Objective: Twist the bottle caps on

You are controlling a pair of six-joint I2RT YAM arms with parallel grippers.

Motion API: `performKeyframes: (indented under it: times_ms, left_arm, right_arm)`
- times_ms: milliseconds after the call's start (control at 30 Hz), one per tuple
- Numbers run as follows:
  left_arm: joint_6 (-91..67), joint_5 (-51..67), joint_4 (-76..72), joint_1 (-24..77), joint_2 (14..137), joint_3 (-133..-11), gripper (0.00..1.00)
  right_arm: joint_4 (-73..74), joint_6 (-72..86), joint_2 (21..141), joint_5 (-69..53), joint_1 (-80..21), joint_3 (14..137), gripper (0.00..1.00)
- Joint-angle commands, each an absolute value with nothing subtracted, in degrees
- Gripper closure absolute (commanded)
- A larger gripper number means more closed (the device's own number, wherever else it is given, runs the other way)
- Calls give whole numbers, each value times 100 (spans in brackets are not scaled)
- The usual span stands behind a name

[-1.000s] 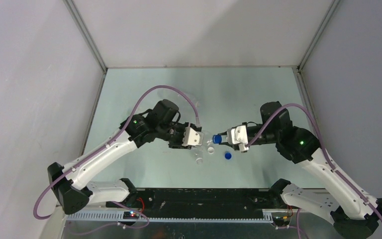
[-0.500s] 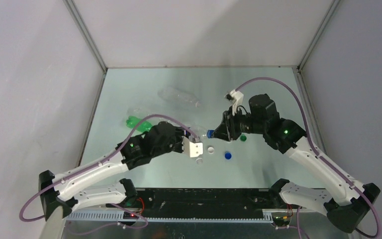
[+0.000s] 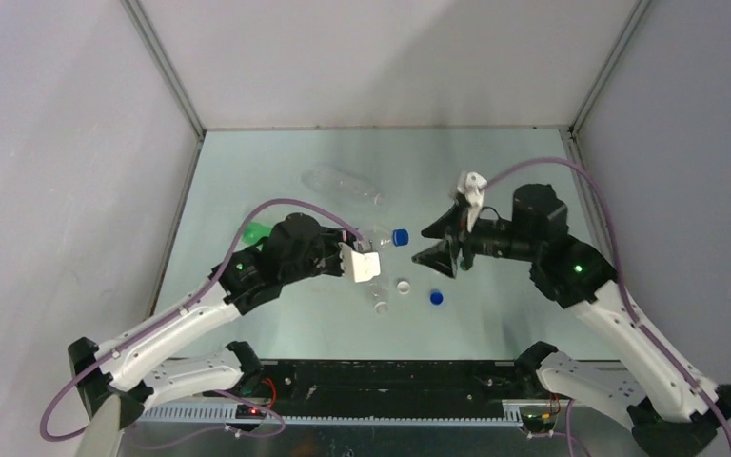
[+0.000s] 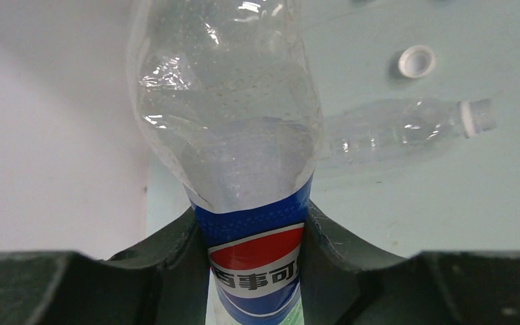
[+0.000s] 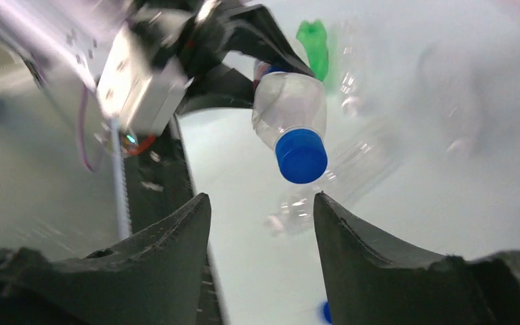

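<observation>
My left gripper [image 3: 365,251] is shut on the Pepsi-labelled bottle [image 4: 256,267], jaws pressed on both sides of the label. The bottle [image 3: 381,239] is held off the table with a blue cap [image 3: 400,236] on its neck, pointing right. A short gap to the right of that cap, my right gripper [image 3: 427,245] stands open and holds nothing. In the right wrist view the blue cap [image 5: 301,156] hangs just beyond the open right gripper [image 5: 261,203]. On the table below lie a loose white cap [image 3: 403,285], a clear bottle and a blue cap [image 3: 436,297].
A clear bottle [image 3: 343,185] lies toward the back of the table. The green bottle [image 3: 256,230] is partly hidden behind my left arm. Grey walls close in the table on the left, right and back.
My right gripper has opened, let go of the blue cap and drawn back to the right. The cap stays on the Pepsi bottle, which my left arm has lifted slightly toward the back.
</observation>
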State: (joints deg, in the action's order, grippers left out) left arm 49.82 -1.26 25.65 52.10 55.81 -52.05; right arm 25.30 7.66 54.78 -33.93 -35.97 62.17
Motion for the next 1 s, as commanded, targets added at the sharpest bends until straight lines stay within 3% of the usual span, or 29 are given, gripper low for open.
performKeyframes:
  times_ms: [0,133,533,800,967]
  left_arm:
    - [4814,1646,3364,4921,5634,-5703,100]
    - [4839,2304,3900,4777,5911,-6109,100]
    - [4971,2680,4372,4751,6386,-6668,100]
    - [5009,2696,4413,4750,6523,-6809,100]
    - [5017,2658,4332,4752,6601,-6896,100]
  right_arm:
    - [3045,-2969,4950,-4372,-3649,6285,40]
    - [3434,-4302,4875,-4608,-3653,6293,39]
    - [3471,-4923,5188,-4979,-3808,6293,46]
    - [3521,-4901,5375,-4960,-3824,6292,57]
    - [3337,-4443,5441,-4879,-3831,6287,73]
